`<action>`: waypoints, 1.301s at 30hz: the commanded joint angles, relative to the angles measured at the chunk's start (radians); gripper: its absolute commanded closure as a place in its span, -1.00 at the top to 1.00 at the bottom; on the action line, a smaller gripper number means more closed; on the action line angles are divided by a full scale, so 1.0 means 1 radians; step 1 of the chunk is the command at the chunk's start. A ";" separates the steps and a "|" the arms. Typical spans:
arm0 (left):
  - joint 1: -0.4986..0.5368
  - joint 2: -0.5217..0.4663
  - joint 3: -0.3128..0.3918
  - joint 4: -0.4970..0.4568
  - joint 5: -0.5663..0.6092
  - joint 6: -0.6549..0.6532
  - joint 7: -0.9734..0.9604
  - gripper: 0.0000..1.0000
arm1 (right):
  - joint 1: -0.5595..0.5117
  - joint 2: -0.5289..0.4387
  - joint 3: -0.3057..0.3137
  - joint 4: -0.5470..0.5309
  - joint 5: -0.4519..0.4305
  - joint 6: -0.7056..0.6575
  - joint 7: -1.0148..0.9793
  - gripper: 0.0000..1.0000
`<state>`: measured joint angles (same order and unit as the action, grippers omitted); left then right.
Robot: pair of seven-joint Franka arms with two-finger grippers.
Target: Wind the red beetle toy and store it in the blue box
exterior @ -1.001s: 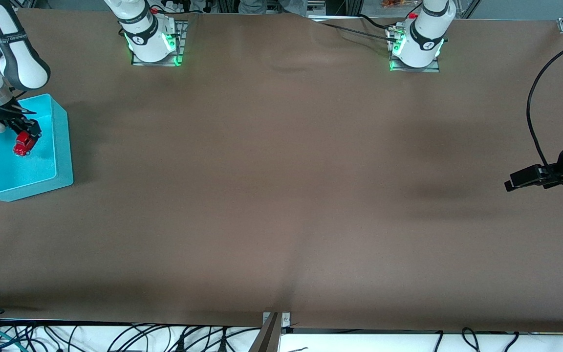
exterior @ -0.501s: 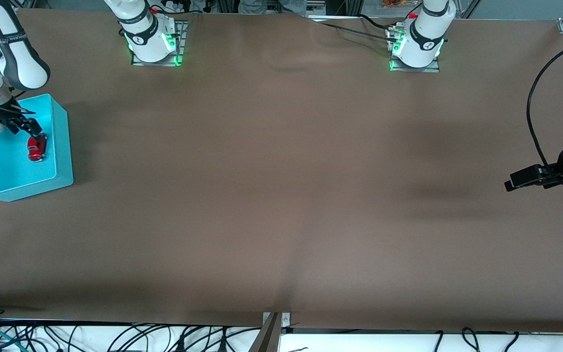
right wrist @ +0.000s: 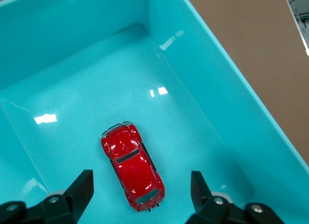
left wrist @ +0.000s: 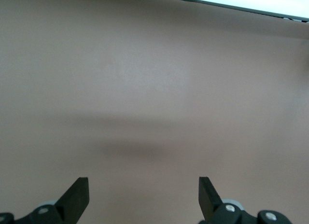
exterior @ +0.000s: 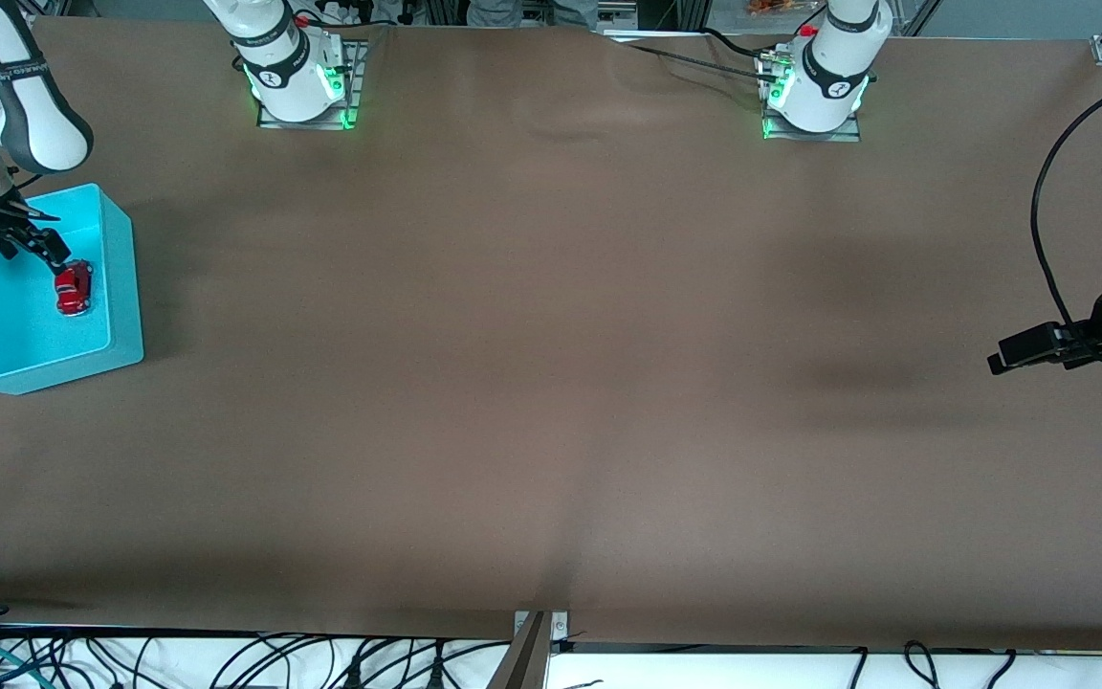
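Red beetle toy (right wrist: 133, 167) lies on its wheels on the floor of the blue box (right wrist: 203, 55), free of contact. Right gripper (right wrist: 140, 188) hangs directly above it, jaws wide and empty, straddling its long axis. Left gripper (left wrist: 142, 197), jaws wide, waits over bare surface (exterior: 551, 383) at its own end.

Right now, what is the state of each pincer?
Left pincer: open, empty, over bare table.
Right pincer: open, over the red beetle toy in the blue box.
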<state>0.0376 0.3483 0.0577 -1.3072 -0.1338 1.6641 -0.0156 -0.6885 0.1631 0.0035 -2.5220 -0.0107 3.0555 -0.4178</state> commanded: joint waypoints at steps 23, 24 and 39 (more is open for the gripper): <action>0.001 0.000 0.001 0.013 0.020 -0.018 0.013 1.00 | 0.162 -0.189 -0.005 -0.006 -0.002 -0.179 0.177 1.00; 0.001 0.000 0.001 0.013 0.020 -0.018 0.013 1.00 | 0.171 -0.204 -0.005 -0.004 -0.002 -0.205 0.186 1.00; 0.001 0.000 0.001 0.013 0.020 -0.018 0.013 1.00 | 0.259 -0.200 0.056 0.275 0.006 -0.779 0.261 1.00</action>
<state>0.0378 0.3485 0.0577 -1.3072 -0.1338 1.6641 -0.0156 -0.4418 -0.0698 0.0178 -2.3402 -0.0097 2.4211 -0.1952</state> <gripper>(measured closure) 0.000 0.000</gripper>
